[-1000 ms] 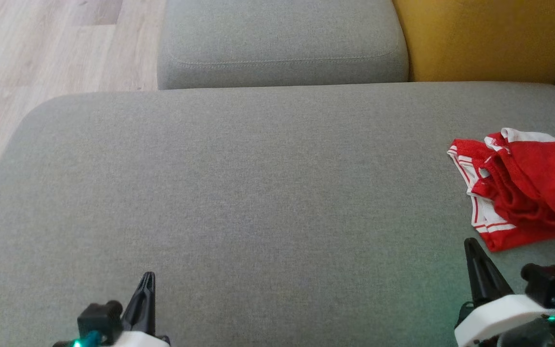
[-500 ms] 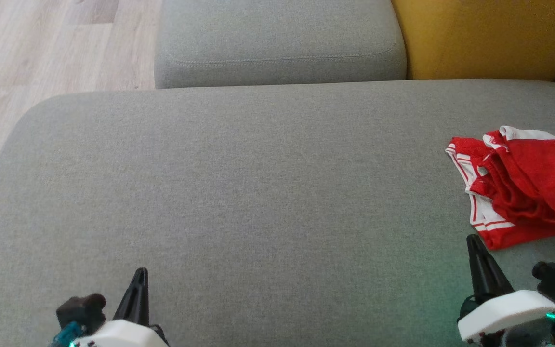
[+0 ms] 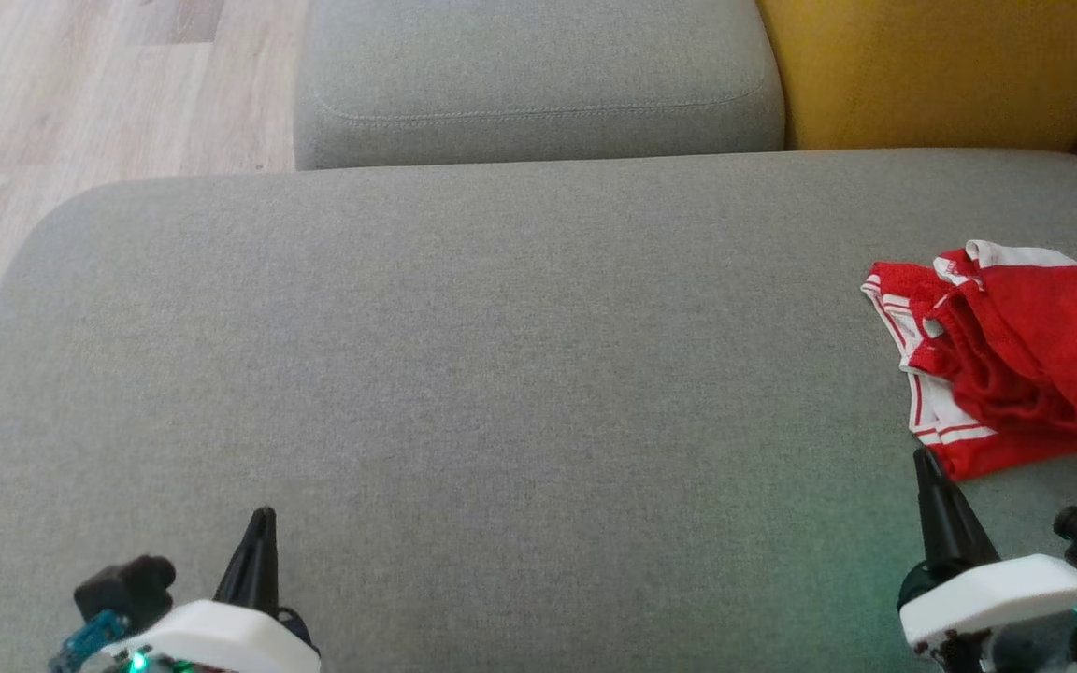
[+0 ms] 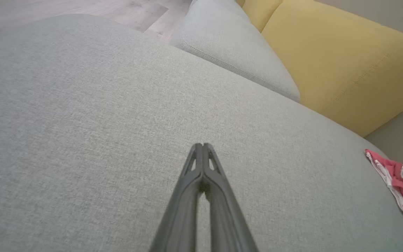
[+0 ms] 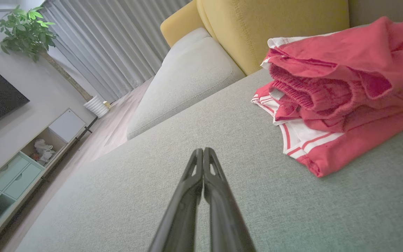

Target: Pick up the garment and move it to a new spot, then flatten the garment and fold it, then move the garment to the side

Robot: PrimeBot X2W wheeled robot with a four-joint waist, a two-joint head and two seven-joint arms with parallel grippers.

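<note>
1. A red garment [image 3: 1015, 365] with white stripes lies in a loose, layered heap on a grey sofa seat [image 3: 501, 374]. In the head view it sits at 3 o'clock, by the seat's right edge.
2. The left gripper [image 3: 263, 519] at 7 o'clock and the right gripper [image 3: 924, 460] at 5 o'clock sit low over the seat. Each has its fingers pressed together and holds nothing. The right tip stops just short of the garment's near hem.
3. As I judge it, this fits either a heap waiting to be lifted or a rough fold already set aside. The pictures do not settle which, so no next move can be named.
4. The right wrist view shows the stacked layers and ribbed band side-on, plus a plant [image 5: 23, 31] and shelf unit [image 5: 23, 168]. The head view shows the broad bare seat instead. The left wrist view catches a striped corner at 4 o'clock.
</note>
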